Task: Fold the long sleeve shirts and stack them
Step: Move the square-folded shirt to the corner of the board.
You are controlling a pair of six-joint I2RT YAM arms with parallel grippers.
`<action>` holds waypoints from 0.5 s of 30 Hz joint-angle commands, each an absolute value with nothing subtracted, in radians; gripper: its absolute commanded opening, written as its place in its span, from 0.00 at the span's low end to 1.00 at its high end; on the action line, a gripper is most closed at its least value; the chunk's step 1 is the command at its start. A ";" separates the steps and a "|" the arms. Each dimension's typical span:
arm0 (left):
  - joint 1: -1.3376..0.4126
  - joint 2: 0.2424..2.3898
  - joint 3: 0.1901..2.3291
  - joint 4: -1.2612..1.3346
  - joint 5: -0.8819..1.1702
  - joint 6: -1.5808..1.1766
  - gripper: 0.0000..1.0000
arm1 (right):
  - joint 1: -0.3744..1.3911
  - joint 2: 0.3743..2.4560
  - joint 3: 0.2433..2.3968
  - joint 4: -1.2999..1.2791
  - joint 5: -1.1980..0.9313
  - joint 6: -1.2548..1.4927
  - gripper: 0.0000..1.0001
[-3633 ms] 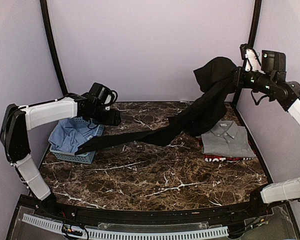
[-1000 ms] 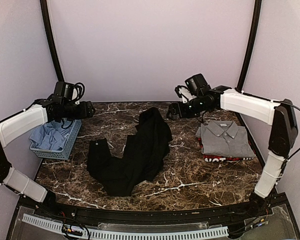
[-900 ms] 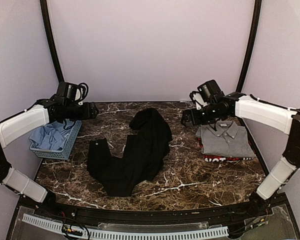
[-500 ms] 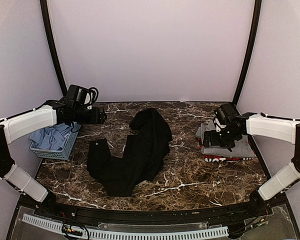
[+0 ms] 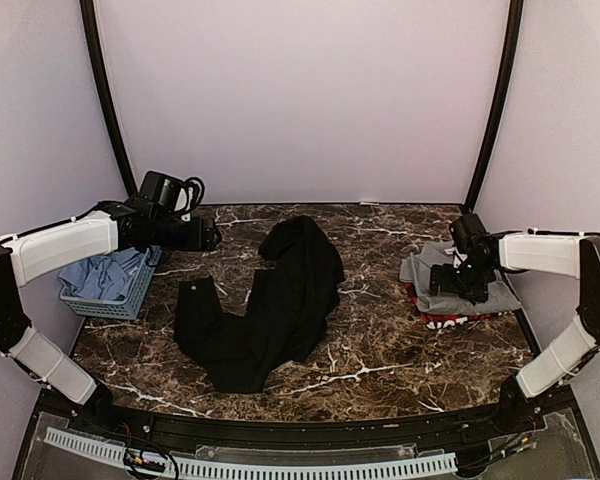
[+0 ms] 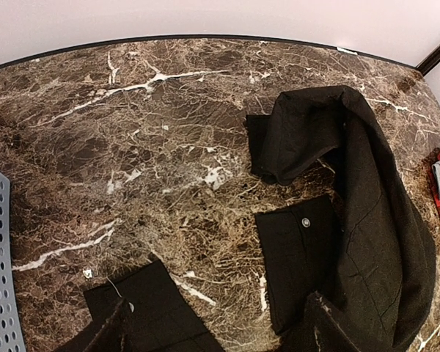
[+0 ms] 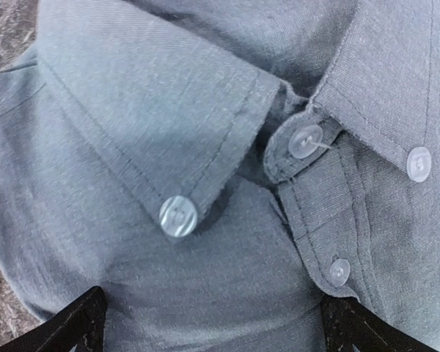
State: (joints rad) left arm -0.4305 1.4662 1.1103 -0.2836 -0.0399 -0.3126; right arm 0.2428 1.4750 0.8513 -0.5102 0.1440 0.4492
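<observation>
We see the black shirt (image 5: 280, 300) lying crumpled in the middle of the marble counter (image 5: 380, 350), not folded. One sleeve end sticks out to the left, and a small pale button (image 6: 305, 221) shows on a cuff. At the right side of the counter the grey shirt (image 5: 502, 296) lies folded on top of a red-edged shirt (image 5: 432, 319), and the two make a small pile. The right hand (image 5: 452, 284) is low over this pile, and its camera looks straight at the grey collar (image 7: 205, 125) with its clear buttons. Its two fingers (image 7: 77, 323) are wide apart with nothing between them, and we cannot tell if they touch the cloth. The left hand (image 5: 208, 237) hangs in the air just beside the light-blue basket (image 5: 130, 300), which holds a blue shirt (image 5: 100, 275). Its fingers are apart too and hold nothing. The black shirt is well apart from both hands.
</observation>
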 commanded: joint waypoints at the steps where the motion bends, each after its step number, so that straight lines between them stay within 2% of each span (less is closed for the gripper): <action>1: -0.436 1.463 1.132 -0.268 -0.025 -0.300 0.79 | 0.199 1.551 0.882 -0.528 0.226 0.420 0.99; 15: -0.437 1.484 1.126 -0.284 -0.022 -0.295 0.80 | 0.083 1.718 1.049 -0.441 0.227 0.365 0.99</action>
State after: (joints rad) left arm -0.4313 1.4757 1.1103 -0.2829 -0.0364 -0.3065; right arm 0.0967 1.6772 1.0012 -0.4747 0.1986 0.3790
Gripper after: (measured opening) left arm 0.798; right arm 0.986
